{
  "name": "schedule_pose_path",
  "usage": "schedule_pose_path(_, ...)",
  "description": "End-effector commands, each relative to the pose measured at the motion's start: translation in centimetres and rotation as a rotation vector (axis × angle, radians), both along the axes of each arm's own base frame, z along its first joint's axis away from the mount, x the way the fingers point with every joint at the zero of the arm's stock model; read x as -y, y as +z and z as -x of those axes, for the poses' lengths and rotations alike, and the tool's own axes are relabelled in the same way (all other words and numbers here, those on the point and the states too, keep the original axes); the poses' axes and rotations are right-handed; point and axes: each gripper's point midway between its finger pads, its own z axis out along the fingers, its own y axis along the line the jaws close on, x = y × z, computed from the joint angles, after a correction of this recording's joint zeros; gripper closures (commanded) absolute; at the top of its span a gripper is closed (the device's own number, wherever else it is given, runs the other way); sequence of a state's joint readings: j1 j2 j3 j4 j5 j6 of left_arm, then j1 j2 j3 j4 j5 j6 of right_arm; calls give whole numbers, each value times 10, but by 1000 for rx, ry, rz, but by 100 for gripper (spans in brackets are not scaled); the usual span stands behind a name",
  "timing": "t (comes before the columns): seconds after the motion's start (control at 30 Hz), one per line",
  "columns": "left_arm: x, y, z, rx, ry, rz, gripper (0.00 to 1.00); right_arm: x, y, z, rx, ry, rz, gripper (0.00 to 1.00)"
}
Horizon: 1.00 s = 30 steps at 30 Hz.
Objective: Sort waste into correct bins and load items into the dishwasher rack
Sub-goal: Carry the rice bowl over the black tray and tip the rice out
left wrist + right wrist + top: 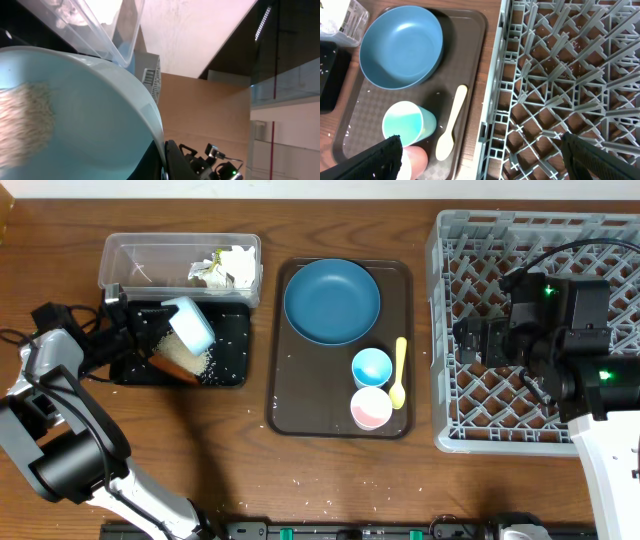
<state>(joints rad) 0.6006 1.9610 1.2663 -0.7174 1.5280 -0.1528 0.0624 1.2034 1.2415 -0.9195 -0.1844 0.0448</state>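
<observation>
White bowl with pale blue inside (pixel 192 325) is clamped, tilted, by left gripper (pixel 163 313), upper left. Right gripper (pixel 492 156) is spread wide, empty.

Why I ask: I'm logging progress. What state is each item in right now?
white bowl: tilted over black tray, gripped by left end effector
black tray: holding rice
clear tub: holding paper scraps
dark blue plate: empty, flat
light blue cup: upright, empty
pink cup: upright
yellow spoon: lying flat
dishwasher rack: empty
right end effector: open
</observation>
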Motion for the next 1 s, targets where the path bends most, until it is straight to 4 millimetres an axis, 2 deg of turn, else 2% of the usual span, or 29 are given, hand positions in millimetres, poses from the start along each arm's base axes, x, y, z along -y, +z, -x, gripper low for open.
schedule_pose_path(0.0, 0, 4, 2, 13, 2, 46, 94, 0, 6, -2, 11, -6, -14, 1)
schedule_pose_path(0.13, -3, 4, -1, 59, 2, 13, 94, 0, 6, -2, 11, -6, -14, 1)
schedule_pose_path(0.63, 5, 7, 9, -86, 5, 114, 94, 0, 5, 0, 3, -6, -13, 1)
schedule_pose_path(0.77, 1, 8, 5, -26, 6, 70, 94, 0, 5, 0, 0, -6, -13, 1)
schedule_pose_path(0.87, 4, 12, 9, -104, 10, 125, 94, 0, 4, 0, -1, -6, -13, 1)
schedule_pose_path(0.97, 3, 19, 7, -8, 5, 40, 94, -1, 4, 1, -4, -6, -14, 1)
